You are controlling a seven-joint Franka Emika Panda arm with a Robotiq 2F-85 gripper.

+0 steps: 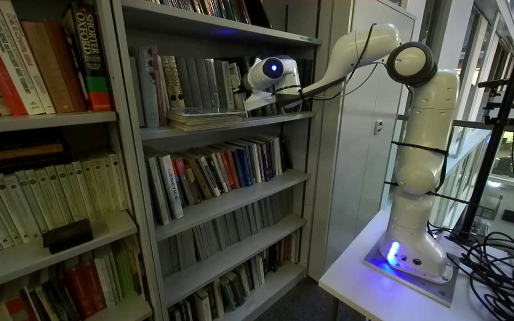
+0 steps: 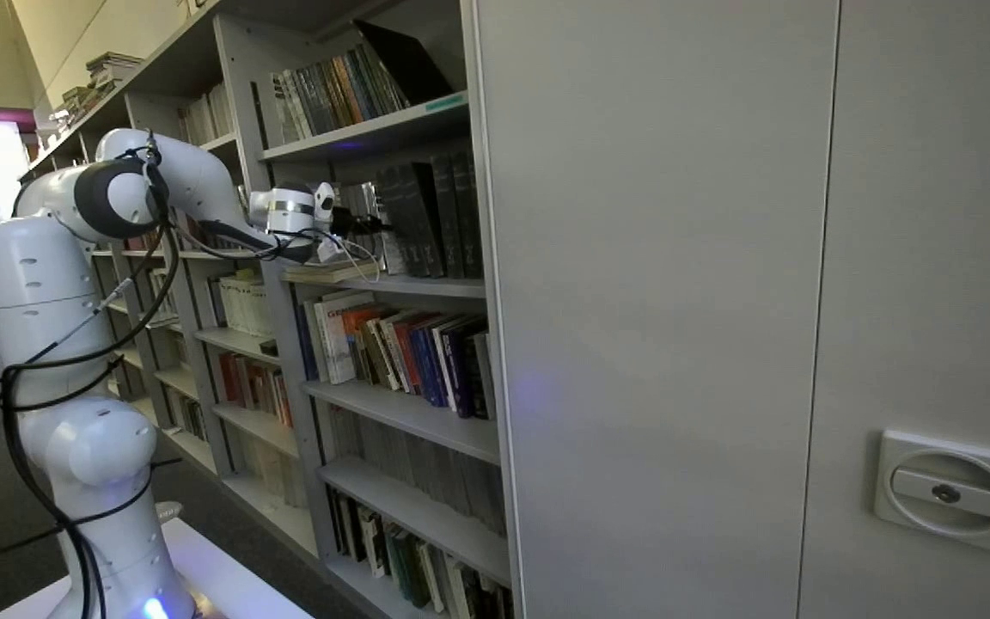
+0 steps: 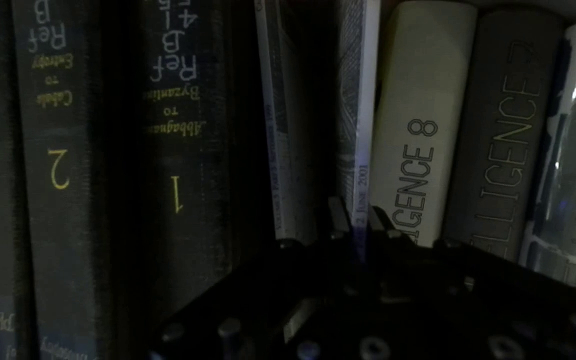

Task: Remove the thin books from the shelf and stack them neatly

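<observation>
One thin book (image 3: 363,125) pinched from both sides — end effector (image 3: 360,220) nearly closed.

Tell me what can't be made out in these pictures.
Wrist view: any lettering before "2 JUNE 2001" on the thin book, hidden by the fingers.
Wrist view: the title's start on the pale book marked 8, also behind the fingers.
An exterior view: the number of books in the flat stack; edges too fine.
An exterior view: the upper-row books' tops, cut off by the frame.
</observation>
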